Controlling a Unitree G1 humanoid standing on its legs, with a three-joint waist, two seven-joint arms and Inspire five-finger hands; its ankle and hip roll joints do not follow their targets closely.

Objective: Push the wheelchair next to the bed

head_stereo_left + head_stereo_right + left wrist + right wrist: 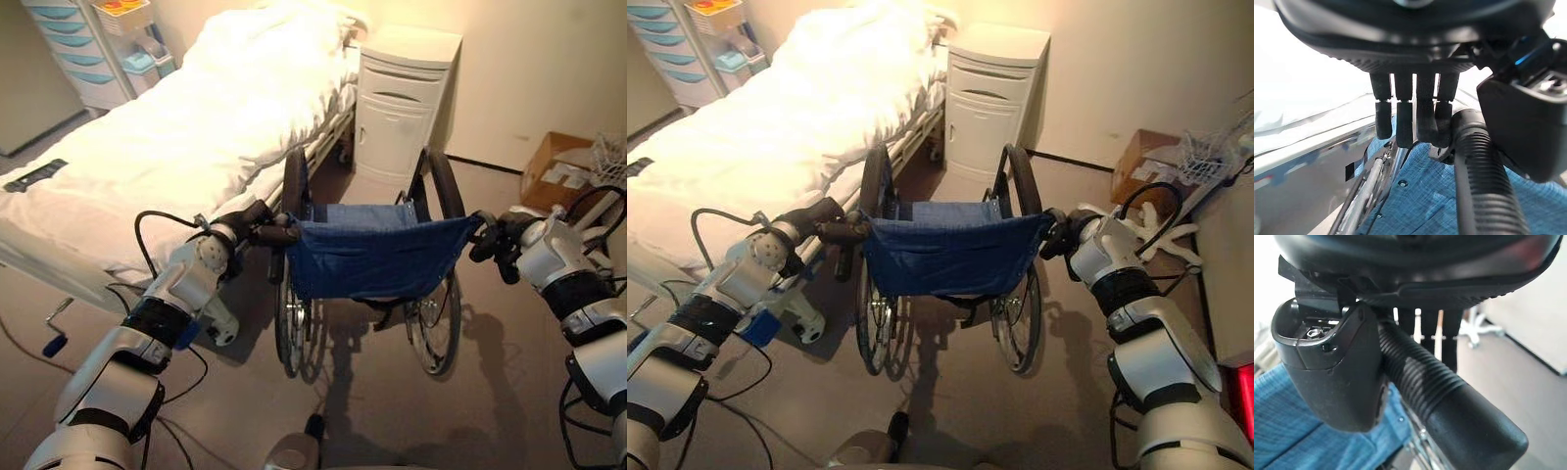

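Note:
A wheelchair (372,255) with a blue cloth back stands before me, seen from behind, its left wheel close to the side of the bed (196,127) with white bedding. My left hand (245,223) is curled round the left push handle (1484,186), a black ribbed grip lying between its fingers (1403,122) and thumb. On the other side my right hand (500,245) holds the right push handle (1449,396), with the thumb (1332,367) pressed against the grip.
A white bedside cabinet (402,98) stands just ahead of the wheelchair against the wall. A drawer cart (78,49) is at the far left beyond the bed. A cardboard box (554,171) and a wire basket sit at the right. A bed crank (56,343) sticks out low left.

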